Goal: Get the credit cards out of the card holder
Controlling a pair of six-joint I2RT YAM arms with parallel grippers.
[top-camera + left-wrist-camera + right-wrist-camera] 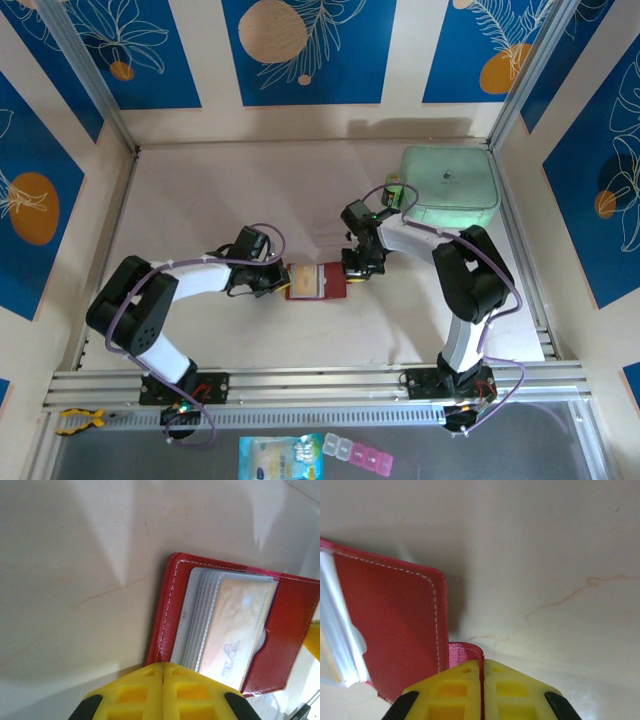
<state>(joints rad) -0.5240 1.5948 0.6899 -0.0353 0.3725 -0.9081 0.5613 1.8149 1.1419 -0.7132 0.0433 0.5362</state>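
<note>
Red leather-like folding card holder point(316, 282) lies open on the pale beige table point(200, 200). Right gripper point(482, 680) pinches its tab, anchoring it. Left gripper point(163, 680), jaws pressed together, should spread and take the tan-gold rectangular credit card point(240, 625) squarely.

The holder point(318, 282) is a small red leather-like wallet with white stitching; it lies open and flat near the middle of the bench point(200, 195); inside is a stack of greyish clear pockets point(200, 615), their edges fanned; a tan-gold card point(240, 630) sits in the top pocket, one end beside the red inner flap; the pinkish-red snap tab point(465, 652) juts from one edge, pinched in the right gripper point(482, 670).
</note>
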